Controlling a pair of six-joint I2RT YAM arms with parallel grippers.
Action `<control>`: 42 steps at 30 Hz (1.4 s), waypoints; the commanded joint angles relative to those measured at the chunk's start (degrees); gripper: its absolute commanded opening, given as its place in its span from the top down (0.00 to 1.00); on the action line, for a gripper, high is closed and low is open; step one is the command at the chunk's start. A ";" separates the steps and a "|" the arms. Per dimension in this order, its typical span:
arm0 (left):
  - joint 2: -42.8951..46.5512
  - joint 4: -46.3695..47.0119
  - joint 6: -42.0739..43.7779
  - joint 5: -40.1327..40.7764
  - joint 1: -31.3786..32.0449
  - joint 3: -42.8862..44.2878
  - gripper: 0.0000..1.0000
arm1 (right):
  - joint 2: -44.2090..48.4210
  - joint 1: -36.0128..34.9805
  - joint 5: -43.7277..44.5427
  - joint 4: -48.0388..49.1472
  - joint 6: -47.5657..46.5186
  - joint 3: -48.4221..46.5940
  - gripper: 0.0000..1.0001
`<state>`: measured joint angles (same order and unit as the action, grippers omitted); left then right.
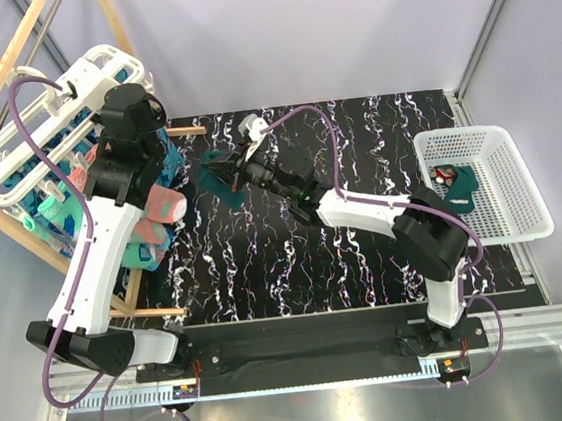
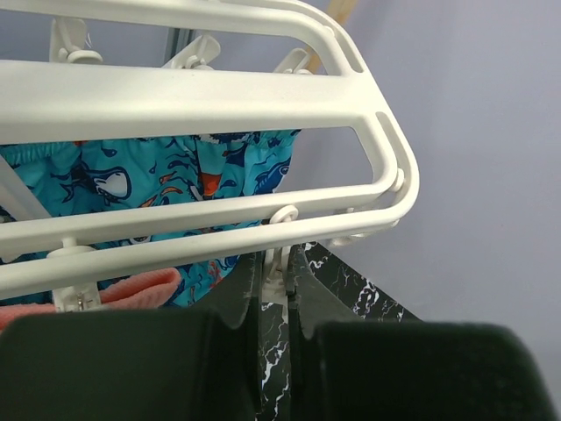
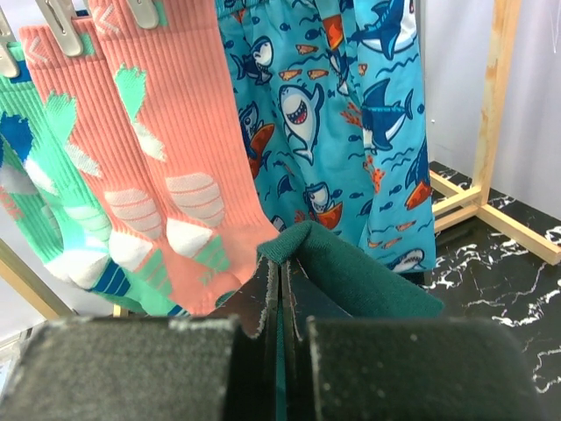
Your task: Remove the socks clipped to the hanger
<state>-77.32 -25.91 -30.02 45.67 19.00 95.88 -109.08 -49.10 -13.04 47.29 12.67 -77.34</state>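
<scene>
Teal sock (image 3: 351,272) seemingly in right claw (image 3: 279,282)

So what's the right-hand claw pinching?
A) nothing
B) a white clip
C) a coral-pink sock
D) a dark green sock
D: the right gripper is closed on the dark green sock, while the coral-pink socks hang clipped beyond it.

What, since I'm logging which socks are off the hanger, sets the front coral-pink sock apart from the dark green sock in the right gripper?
The coral-pink sock hangs by its cuff from a clip; the dark green sock is unclipped, pinched in the right gripper. The coral-pink sock hangs flat with mint and white marks; the dark green sock is bunched and plain. Both are soft knit.
</scene>
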 commanded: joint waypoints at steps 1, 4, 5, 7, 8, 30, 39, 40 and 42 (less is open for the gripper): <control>0.41 2.71 0.40 0.74 -0.20 1.95 0.96 | 5.27 0.85 2.83 2.90 0.43 1.22 1.00; 0.68 2.01 -0.04 -0.14 -0.20 2.03 0.70 | 6.77 2.08 6.00 2.55 0.69 2.72 1.00; 0.77 1.40 -0.30 -1.10 -0.28 2.03 0.64 | 7.21 2.43 6.79 2.11 1.13 3.33 1.00; 0.51 -0.53 -0.30 -1.98 -0.28 3.78 0.46 | 8.26 3.40 9.07 1.58 1.74 3.95 1.00; 0.42 -3.68 -0.48 -2.08 -0.11 4.66 0.44 | 8.61 4.09 9.69 0.80 1.92 4.21 1.00; 16.58 -12.32 6.72 -45.31 2.44 -3.32 0.01 | 36.04 35.88 46.76 -81.82 -4.05 -8.62 1.00; 21.94 -7.85 8.66 -54.63 2.35 -16.14 0.01 | 24.38 53.66 44.60 -86.84 -1.51 -4.75 0.84; 22.47 -6.45 9.10 -55.77 2.35 -17.03 0.01 | 23.05 56.11 43.98 -87.10 -1.24 -4.40 0.74; 23.88 -5.38 10.07 -56.04 2.44 -19.05 0.01 | 19.89 57.45 42.75 -87.98 -1.24 -4.92 0.57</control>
<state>-55.29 -37.15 -22.35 -5.74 21.17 78.63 -85.89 5.93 31.33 -37.30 11.07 -82.43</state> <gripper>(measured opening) 0.984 0.361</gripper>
